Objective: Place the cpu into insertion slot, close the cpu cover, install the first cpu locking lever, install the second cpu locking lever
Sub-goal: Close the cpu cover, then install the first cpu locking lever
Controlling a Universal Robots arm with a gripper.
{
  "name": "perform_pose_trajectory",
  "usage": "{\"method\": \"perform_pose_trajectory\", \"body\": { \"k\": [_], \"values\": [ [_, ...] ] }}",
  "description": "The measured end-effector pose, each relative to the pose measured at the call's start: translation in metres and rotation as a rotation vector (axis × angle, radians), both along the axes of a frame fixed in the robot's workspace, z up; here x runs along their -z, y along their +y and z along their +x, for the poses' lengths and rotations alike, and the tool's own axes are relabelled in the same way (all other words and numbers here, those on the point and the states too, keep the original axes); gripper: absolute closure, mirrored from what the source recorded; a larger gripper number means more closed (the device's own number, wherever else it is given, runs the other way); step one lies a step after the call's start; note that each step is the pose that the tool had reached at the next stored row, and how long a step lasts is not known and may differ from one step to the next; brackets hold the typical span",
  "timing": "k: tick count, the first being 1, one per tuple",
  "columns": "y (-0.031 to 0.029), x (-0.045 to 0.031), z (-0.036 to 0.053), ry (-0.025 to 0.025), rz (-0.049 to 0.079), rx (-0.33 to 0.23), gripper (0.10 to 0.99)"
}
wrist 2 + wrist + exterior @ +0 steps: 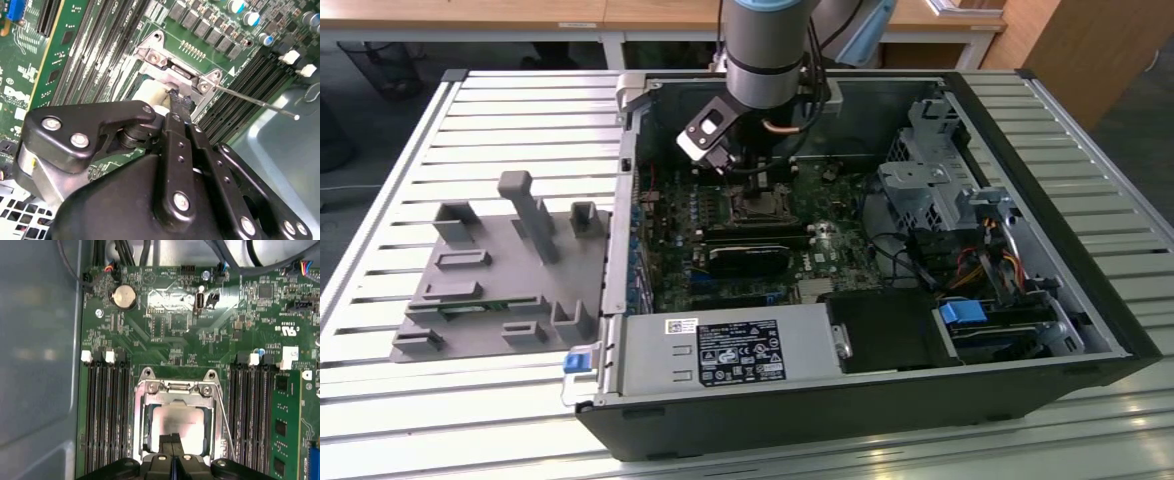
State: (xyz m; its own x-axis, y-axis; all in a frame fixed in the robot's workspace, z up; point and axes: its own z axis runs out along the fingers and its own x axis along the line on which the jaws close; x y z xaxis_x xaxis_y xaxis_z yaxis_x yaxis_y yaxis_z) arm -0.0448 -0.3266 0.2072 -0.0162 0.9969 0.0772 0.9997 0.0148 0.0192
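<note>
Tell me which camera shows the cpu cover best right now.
The first wrist view: it looks squarely onto the cpu cover, silver frame around the cpu, one edge hidden by the end effector. The second wrist view shows one end past the end effector. The exterior view shows it far off beneath the arm.

Grey fixture on slatted table beside computer case

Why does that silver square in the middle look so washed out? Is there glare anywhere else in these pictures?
First wrist view: light bounces off the metal top of the cpu, bleaching it, and a pale patch washes over the motherboard beside the coin battery. Second wrist view: the black tool shows small highlights on its screws. Exterior view: the slatted table gleams in bright streaks.
</note>
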Motion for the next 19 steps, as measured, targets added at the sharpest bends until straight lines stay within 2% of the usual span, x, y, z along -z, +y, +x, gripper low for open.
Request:
{"method": "perform_pose_trajectory", "body": {
  "k": [5,19],
  "values": [
    [0.0000,0.0000,0.0033,-0.0001,0.000,0.000,0.980],
    [0.0000,-0.0021,0.0046,0.0000,0.000,0.000,0.980]
  ]
}}
